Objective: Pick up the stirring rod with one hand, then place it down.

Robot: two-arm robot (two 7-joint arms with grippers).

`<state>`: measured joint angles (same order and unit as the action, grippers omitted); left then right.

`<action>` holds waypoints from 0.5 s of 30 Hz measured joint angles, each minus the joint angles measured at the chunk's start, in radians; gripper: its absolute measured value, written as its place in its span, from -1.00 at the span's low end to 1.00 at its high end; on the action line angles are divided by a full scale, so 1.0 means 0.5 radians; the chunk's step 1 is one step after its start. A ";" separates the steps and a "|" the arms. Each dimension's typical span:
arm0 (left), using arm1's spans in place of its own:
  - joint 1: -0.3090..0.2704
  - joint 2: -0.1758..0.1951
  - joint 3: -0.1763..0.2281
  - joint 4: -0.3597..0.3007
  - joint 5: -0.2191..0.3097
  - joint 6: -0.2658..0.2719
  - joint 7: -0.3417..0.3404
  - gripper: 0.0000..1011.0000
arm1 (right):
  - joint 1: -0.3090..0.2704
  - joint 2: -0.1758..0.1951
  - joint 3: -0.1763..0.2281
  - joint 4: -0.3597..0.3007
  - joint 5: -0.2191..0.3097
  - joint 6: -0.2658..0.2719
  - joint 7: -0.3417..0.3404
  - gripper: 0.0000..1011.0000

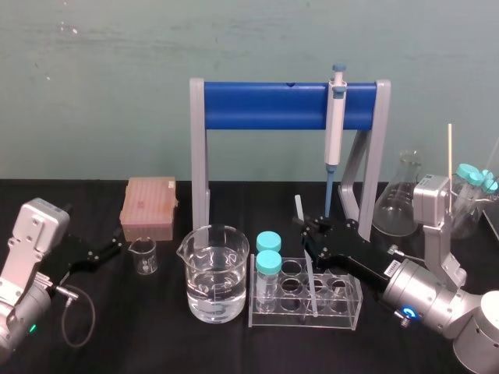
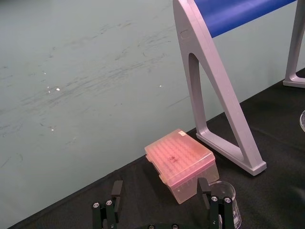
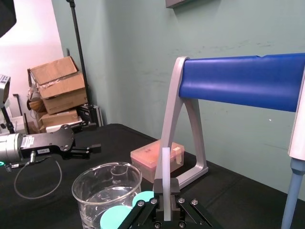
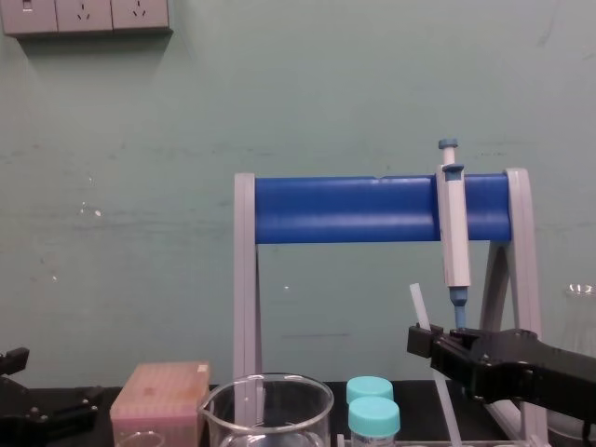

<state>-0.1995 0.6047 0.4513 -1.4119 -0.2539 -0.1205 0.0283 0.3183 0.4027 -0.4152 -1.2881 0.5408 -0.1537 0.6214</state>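
Right hand black, blocky, clamped on thin translucent stirring rod | left hand parked, jaws apart

Long, thin, translucent white stirring rod: pinched between the two flat blocky fingers of the black right gripper, jaws clamped on it. Rod is near upright, with the top leaning slightly to the robot's left. A short length sticks out above the claw and the longer part runs down below it. Right wrist view: rod sits dead centre between the fingers, rising straight out of the claw. Chest view: rod tip just above the claw.
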 joint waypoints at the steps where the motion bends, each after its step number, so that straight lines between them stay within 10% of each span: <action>1: 0.000 0.000 0.000 0.000 0.000 0.000 0.000 0.98 | 0.000 0.000 0.000 0.000 0.000 0.000 0.000 -0.78; 15: 0.000 0.000 0.000 0.000 0.000 0.000 0.000 0.98 | 0.000 0.000 0.003 0.000 0.006 0.000 0.004 0.03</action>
<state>-0.1995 0.6047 0.4514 -1.4120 -0.2539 -0.1206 0.0283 0.3183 0.4026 -0.4138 -1.2881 0.5438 -0.1539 0.6236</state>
